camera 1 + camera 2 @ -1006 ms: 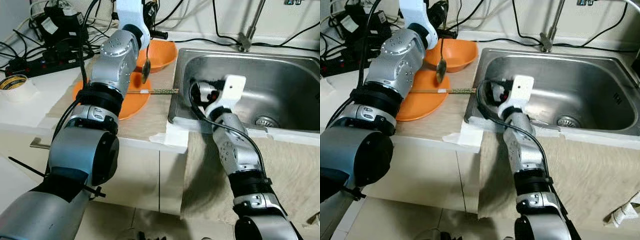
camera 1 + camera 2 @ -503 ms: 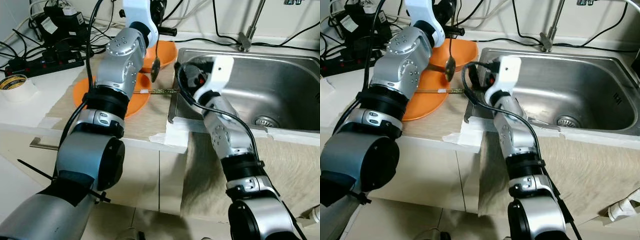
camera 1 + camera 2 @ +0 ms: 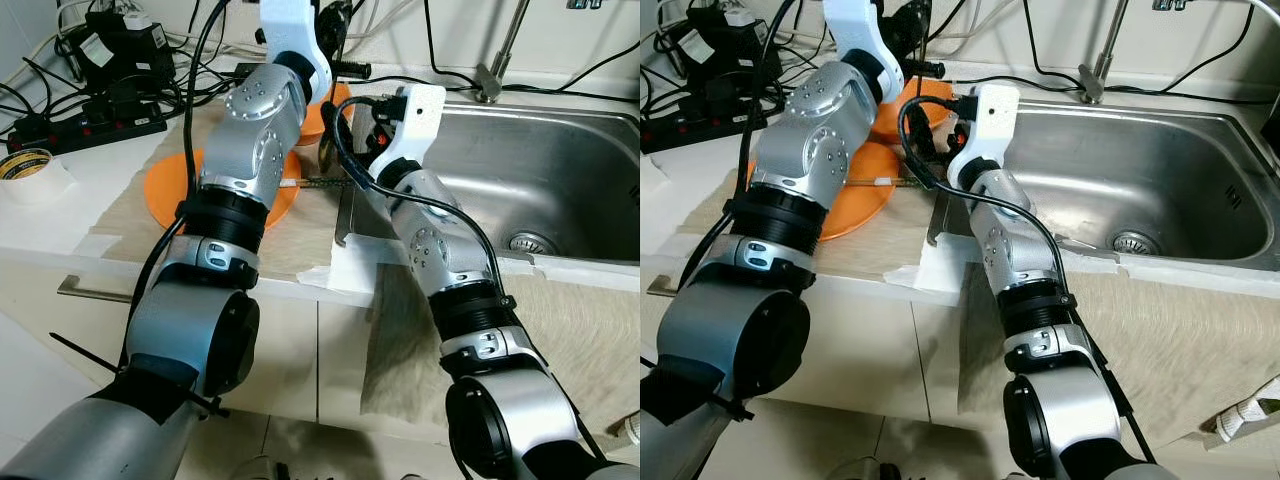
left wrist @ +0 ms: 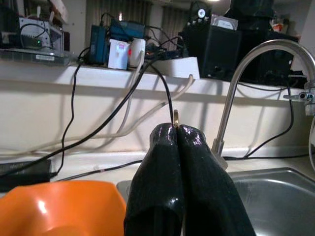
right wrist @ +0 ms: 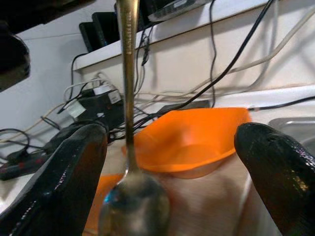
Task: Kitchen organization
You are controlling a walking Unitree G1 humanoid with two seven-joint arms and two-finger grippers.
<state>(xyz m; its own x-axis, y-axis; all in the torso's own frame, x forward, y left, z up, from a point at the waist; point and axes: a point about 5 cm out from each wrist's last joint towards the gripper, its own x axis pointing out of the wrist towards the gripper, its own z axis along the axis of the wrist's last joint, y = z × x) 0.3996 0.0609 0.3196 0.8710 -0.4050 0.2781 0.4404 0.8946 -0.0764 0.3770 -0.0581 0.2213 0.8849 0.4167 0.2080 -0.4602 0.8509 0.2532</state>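
We had our left gripper [image 4: 178, 135] clenched on the spoon [image 5: 129, 147], which hung bowl-down just left of the sink [image 3: 560, 160], above the counter's edge and near the orange bowl [image 5: 189, 140]. Over the last second we carried the spoon from above the orange plate [image 3: 165, 185] toward the sink, while our right gripper [image 5: 172, 162] rose out of the sink to meet it. That gripper's fingers [image 5: 71, 182] stood spread wide, one on either side of the spoon, touching nothing. We judged a hand-over was beginning; the right fingers needed only to close on the handle.
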